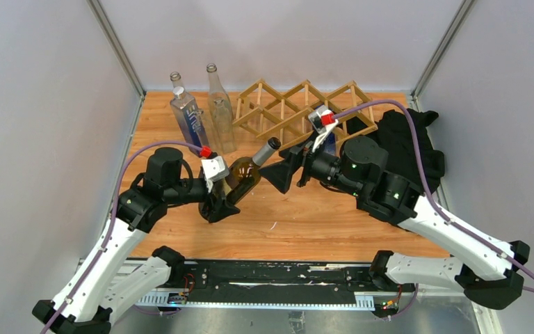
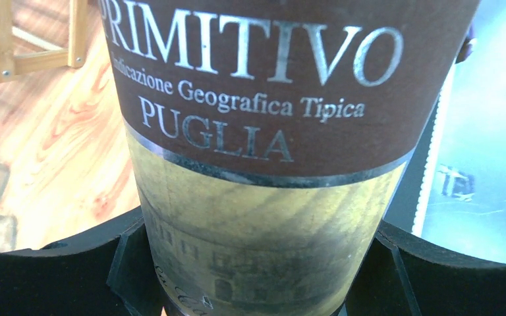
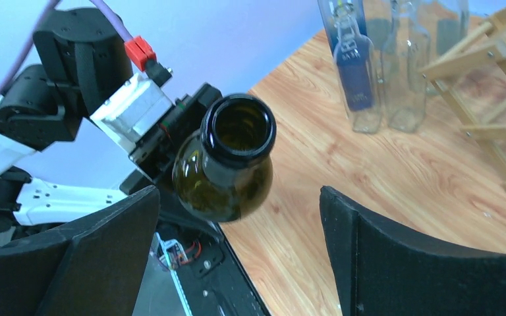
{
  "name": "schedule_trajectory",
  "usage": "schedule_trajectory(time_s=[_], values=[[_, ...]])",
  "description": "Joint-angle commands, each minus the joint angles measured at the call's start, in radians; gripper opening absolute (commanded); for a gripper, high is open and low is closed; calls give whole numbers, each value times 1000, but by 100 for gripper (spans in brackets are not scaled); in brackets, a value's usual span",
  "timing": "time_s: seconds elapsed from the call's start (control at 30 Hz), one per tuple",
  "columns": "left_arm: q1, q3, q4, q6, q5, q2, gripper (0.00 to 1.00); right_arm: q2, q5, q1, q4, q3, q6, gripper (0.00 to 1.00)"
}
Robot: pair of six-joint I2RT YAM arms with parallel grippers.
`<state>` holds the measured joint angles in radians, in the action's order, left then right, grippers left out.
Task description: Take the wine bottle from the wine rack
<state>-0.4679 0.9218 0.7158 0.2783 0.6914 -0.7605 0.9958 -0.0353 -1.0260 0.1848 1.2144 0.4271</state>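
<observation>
Over the wooden bench [image 1: 306, 223], the wine bottle [image 1: 247, 174] was held off the far wine rack [image 1: 299, 108], clamped round its body by the left claw [image 1: 221, 202]. Its glass was judged stiff, slick and breakable; the right claw [image 1: 284, 175] was spread open by the neck.

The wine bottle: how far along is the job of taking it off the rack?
Done: the wine bottle is clear of the rack, tilted over the table. In hand: the left gripper is clamped on its body; the right gripper is open at its mouth, not touching. Left: probably only setting it down on the table.
</observation>
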Motion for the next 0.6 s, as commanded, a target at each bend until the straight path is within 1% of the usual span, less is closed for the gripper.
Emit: schedule_trajectory(time_s=[0.0,0.07,0.17,0.2,0.27,0.33,0.37,0.4,0.43,0.47,0.5,0.53,0.57], values=[[0,55,-92,-103,112,12,0,65,-73,15,-164,48,26,91],[0,56,-98,-123,118,14,0,100,-95,16,-192,69,43,85],[0,57,-103,-138,131,23,0,143,-112,15,-244,83,71,72],[0,55,-103,-138,133,28,0,156,-119,15,-263,85,78,66],[0,54,-95,-132,130,32,0,170,-123,15,-279,88,90,48],[0,52,-81,-123,128,34,0,182,-120,15,-286,92,100,28],[0,52,-76,-121,126,34,0,185,-119,16,-284,94,103,17],[0,53,-72,-123,121,34,2,187,-114,16,-281,96,102,7],[0,55,-69,-130,104,32,13,188,-106,15,-271,99,102,1],[0,59,-60,-139,84,28,38,189,-98,15,-260,103,101,0],[0,65,-46,-144,57,20,68,192,-92,15,-248,109,97,0],[0,73,-22,-142,37,9,93,196,-84,15,-228,119,91,0],[0,80,-9,-141,23,-3,99,202,-76,15,-208,130,83,0]])
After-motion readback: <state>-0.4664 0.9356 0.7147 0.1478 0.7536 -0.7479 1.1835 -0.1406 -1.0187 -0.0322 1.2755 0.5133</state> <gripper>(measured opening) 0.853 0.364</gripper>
